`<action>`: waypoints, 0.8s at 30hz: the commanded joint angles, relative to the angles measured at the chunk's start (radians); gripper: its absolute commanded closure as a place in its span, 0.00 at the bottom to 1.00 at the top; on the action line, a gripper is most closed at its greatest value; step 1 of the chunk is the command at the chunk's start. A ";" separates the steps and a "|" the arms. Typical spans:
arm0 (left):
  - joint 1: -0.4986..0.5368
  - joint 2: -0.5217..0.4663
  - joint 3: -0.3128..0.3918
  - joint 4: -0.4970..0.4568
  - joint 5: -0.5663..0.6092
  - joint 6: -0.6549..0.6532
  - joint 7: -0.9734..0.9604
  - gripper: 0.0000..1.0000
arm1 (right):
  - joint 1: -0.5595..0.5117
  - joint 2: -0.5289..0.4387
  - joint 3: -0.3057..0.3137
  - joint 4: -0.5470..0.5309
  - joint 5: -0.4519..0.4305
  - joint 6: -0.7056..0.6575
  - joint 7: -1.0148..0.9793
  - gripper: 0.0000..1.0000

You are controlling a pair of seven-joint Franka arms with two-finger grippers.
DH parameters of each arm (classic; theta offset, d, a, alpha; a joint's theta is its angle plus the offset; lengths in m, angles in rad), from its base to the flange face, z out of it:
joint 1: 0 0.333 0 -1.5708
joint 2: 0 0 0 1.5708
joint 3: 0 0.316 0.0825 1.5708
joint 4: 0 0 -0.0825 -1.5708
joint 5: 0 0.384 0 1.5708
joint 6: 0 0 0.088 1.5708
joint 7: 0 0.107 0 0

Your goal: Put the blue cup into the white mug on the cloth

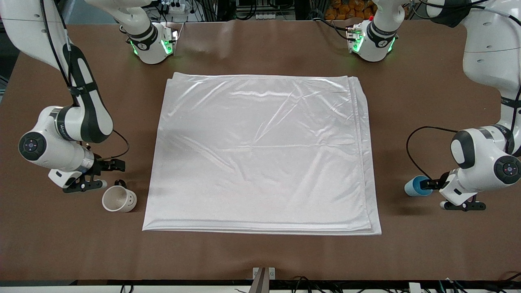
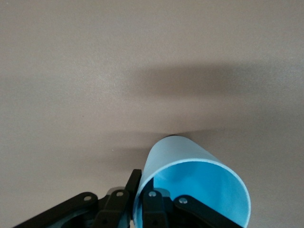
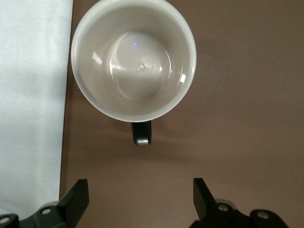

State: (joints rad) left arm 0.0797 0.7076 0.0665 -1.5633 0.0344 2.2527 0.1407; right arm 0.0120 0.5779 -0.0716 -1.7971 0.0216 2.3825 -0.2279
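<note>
The cloth [image 1: 260,150] lies flat in the middle of the table. The white mug [image 1: 119,198] stands upright on the bare table, beside the cloth's edge at the right arm's end. My right gripper [image 1: 108,175] is open and empty, just above the table beside the mug. In the right wrist view the mug [image 3: 133,57] has its black handle [image 3: 141,133] turned toward my right gripper [image 3: 138,192]. My left gripper [image 1: 428,185] is shut on the rim of the blue cup [image 1: 416,186], held on its side low over the table off the cloth at the left arm's end. In the left wrist view one finger of my left gripper [image 2: 145,195] is inside the cup [image 2: 176,153] and one is outside.
The cloth's edge shows in the right wrist view [image 3: 28,95]. The brown table [image 1: 260,256] runs all round the cloth. The arm bases [image 1: 152,44] [image 1: 372,40] stand at the edge farthest from the front camera. A small metal bracket [image 1: 263,274] sits at the nearest edge.
</note>
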 commanded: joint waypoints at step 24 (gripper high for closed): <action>-0.008 -0.164 -0.037 0.008 -0.059 -0.153 -0.067 1.00 | 0.012 0.025 0.059 0.137 0.038 -0.071 -0.008 1.00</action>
State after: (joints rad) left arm 0.0755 0.5837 0.0527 -1.5393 -0.0017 2.1417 0.1193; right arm 0.0123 0.6108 -0.0448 -1.7301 0.0393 2.3781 -0.2278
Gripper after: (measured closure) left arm 0.952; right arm 0.811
